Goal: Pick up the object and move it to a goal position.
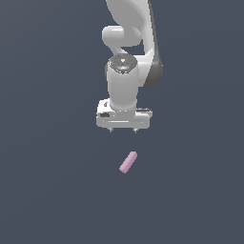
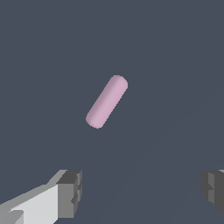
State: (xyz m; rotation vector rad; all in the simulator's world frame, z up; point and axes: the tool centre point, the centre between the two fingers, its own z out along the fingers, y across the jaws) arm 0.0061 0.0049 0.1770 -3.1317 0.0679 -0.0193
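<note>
Objects number just one: a single pale pink stick [image 1: 128,162], lying alone on the flat dark grey-blue surface [image 1: 47,190]. One white robot arm [image 1: 126,62] reaches into the exterior view from the top edge, ending in one gripper [image 1: 123,130] whose two short fingertips show as small nubs under the wide white hand. The stick is a short, plain, matte capsule with rounded ends, clearly narrower than the gripper's body. It lies tilted on a diagonal, its upper end leaning toward the exterior view's right, and it sits just below the gripper in that view, slightly toward the right fingertip, with a clear gap between them so nothing touches it. In the wrist view the same stick [image 2: 106,101] appears whole and unobstructed, apart from the two dark grey finger pads [image 2: 70,194], which stand far apart at opposite sides of the picture with only bare surface between them: the fingers are spread wide and hold nothing. No container of any kind shows in either view.
</note>
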